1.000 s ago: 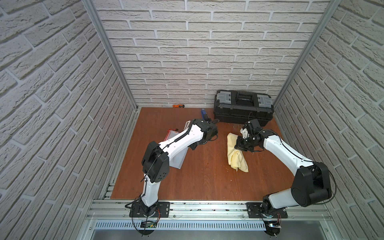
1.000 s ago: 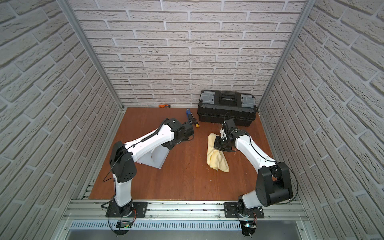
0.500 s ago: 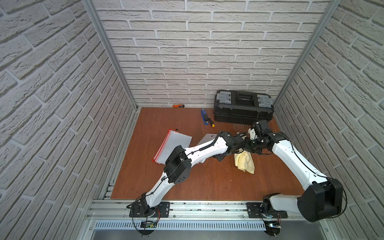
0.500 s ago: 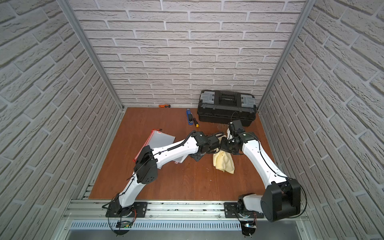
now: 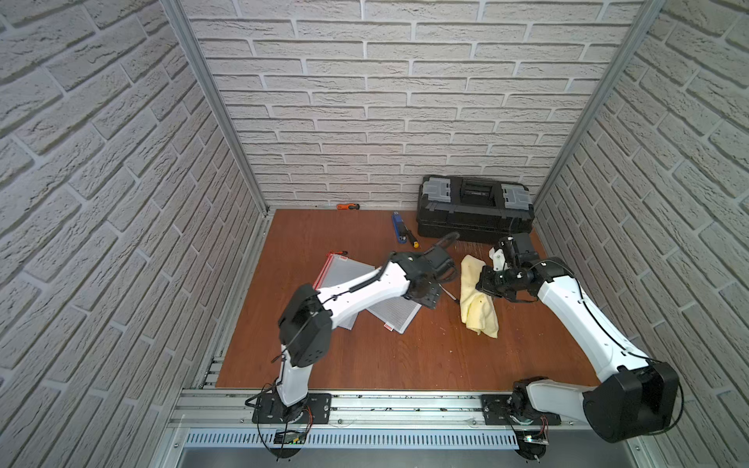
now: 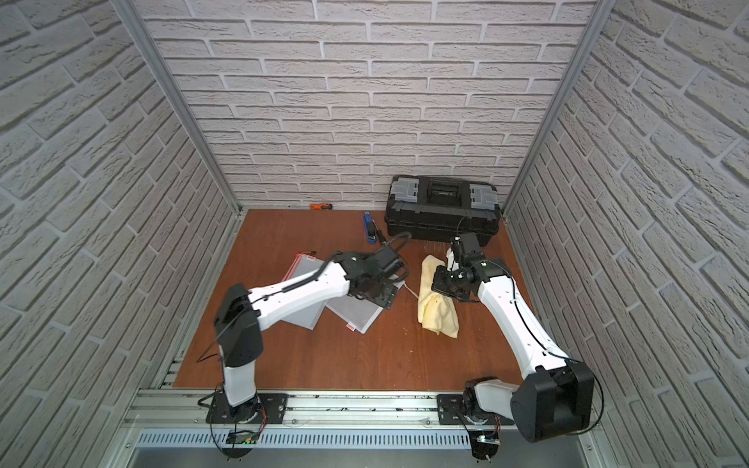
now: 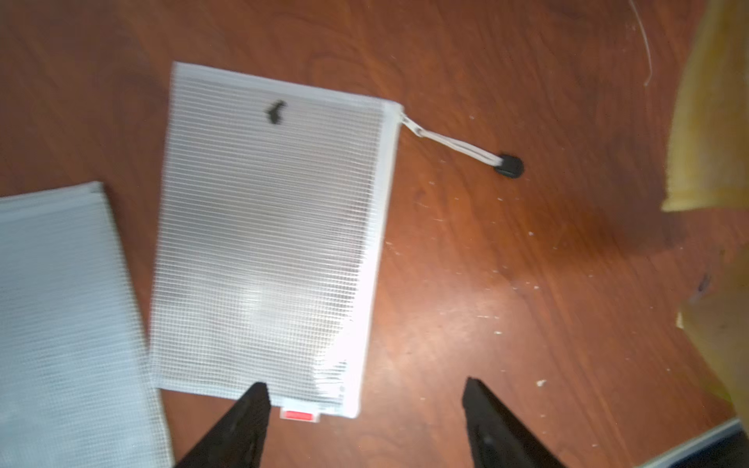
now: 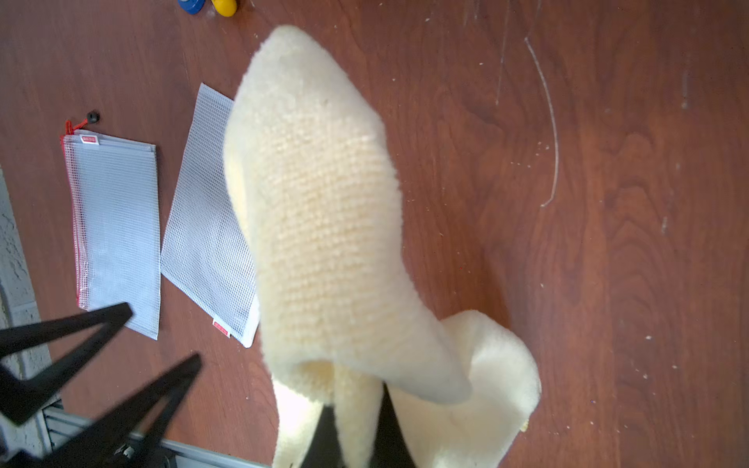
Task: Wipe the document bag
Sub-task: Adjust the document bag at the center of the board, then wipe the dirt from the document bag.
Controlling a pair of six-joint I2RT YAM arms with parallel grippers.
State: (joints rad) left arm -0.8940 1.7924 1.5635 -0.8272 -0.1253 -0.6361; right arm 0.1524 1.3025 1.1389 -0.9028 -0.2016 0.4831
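Cloth in hand, bag laid out, no wiping done yet.

The right gripper (image 8: 356, 421) is clamped on a fold of the yellow cloth (image 8: 324, 223), which hangs from it with its lower end on the table (image 5: 364, 364), clear of any bag. The white-edged document bag (image 7: 263, 243) lies flat just beside the cloth, on the left arm's side and not touching it. A dark mark (image 7: 275, 111) shows on it, so I judge that every stroke is still to come. The left gripper (image 7: 364, 383) hovers over that bag's near edge, jaws wide and empty. Count: two mesh bags, the red-edged bag (image 8: 117, 227) lying beyond the first from the cloth; one cloth; one black toolbox (image 5: 474, 210) behind the cloth; three small tools near the toolbox: blue tool (image 5: 399, 227), yellow-tipped tool (image 5: 412, 240), orange tool (image 5: 348, 206).
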